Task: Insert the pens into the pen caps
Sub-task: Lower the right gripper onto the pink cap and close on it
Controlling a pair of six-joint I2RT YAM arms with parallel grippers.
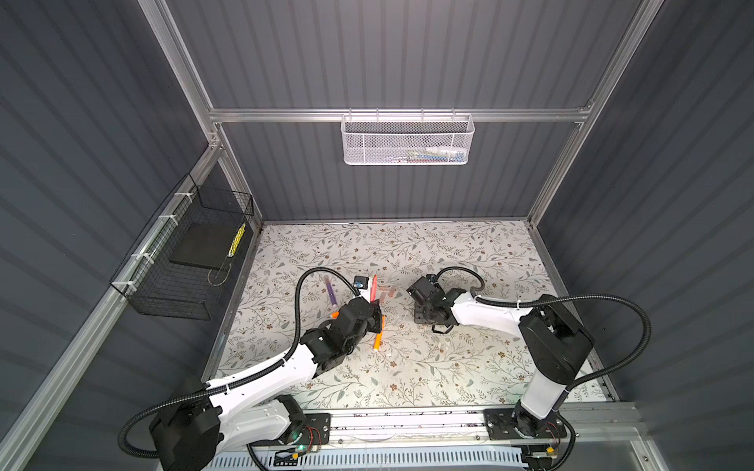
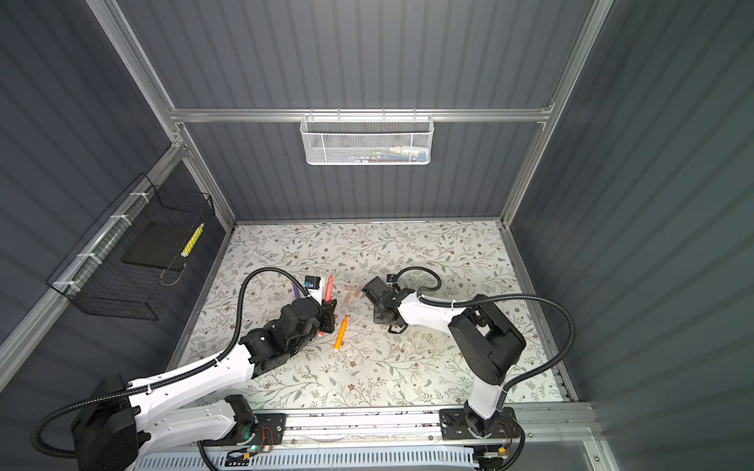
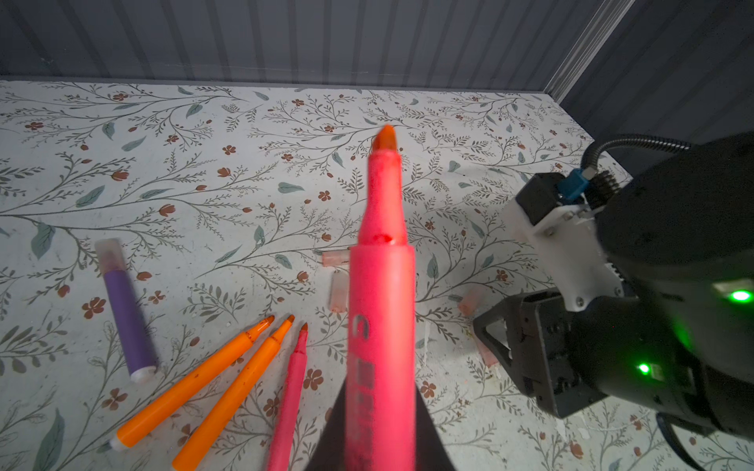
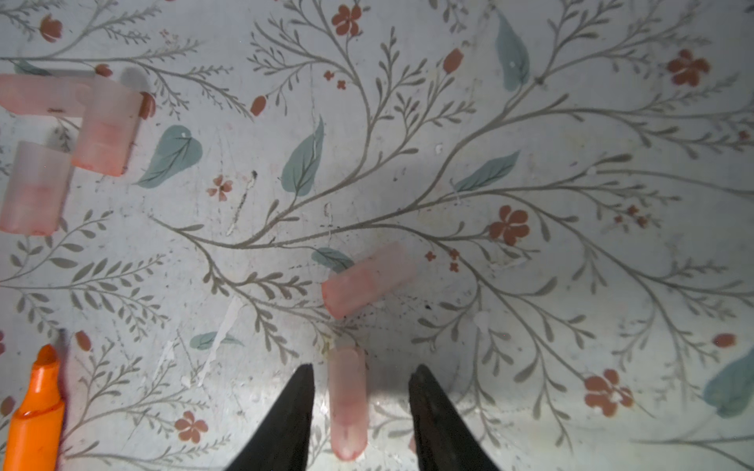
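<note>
Though the pink pen point(image 3: 381, 285) bears dark lettering point(image 3: 363, 367), it is illegible.

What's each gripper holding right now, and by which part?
Left gripper is shut on the pink-red marker pen, gripping its barrel, uncapped tip pointing out. Right gripper holds nothing: jaws open either side of a pale pink translucent cap.

Pen caps point(image 4: 369, 279) — translucent matt plastic

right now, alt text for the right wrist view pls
The right pincer stands open astride a short pale pink translucent plastic cap lying on the floral-patterned table, a gap on each side. A second cap lies beyond, three more cluster further off, and an orange marker pen's tip shows at the edge.
</note>
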